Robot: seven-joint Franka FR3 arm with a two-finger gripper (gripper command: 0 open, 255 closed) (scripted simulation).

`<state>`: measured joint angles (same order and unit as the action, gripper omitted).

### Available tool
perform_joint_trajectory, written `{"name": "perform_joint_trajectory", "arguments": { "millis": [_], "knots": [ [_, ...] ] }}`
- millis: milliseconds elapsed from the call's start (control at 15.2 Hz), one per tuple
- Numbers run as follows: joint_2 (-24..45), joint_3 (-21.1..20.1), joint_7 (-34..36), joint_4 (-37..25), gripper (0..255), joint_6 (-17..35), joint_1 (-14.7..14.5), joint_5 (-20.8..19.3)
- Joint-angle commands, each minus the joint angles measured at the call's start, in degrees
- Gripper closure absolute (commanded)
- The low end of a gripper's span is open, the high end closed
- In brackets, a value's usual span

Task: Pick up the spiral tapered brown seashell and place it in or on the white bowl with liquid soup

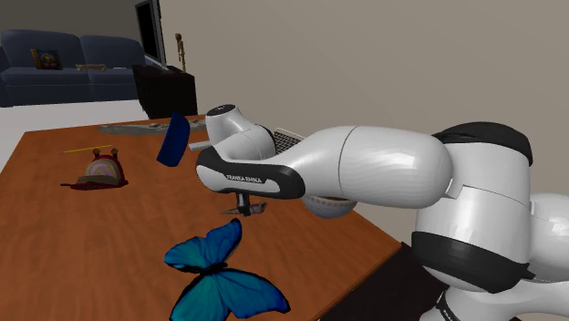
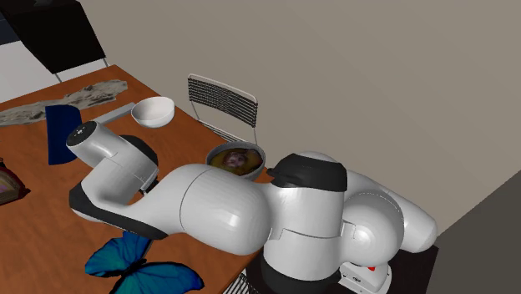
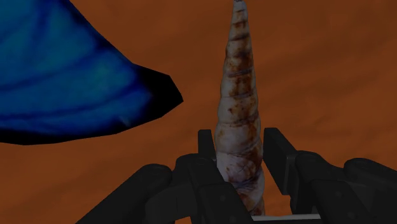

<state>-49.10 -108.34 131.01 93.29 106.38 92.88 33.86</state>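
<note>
Tool clasped the wide end of a brown spiral seashell, low over the tabletop, just beside a blue butterfly, soup bowl well apart from the butterfly.

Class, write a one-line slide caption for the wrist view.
End effector straddling a tapered brown seashell, blue butterfly beside it, reddish-brown table beneath.

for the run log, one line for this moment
gripper: shut on spiral seashell | low at table, beside blue butterfly | soup bowl: not reached
</note>
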Motion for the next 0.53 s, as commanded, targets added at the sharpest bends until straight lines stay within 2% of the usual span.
{"name": "perform_joint_trajectory", "arguments": {
  "millis": [0, 462],
  "knots": [
    [0.0, 0.0, 0.0, 0.0, 255, 0.0, 0.0, 0.0],
    [1.6, 1.7, 0.3, -2.2, 255, -3.3, -0.2, -1.6]
  ]
}}
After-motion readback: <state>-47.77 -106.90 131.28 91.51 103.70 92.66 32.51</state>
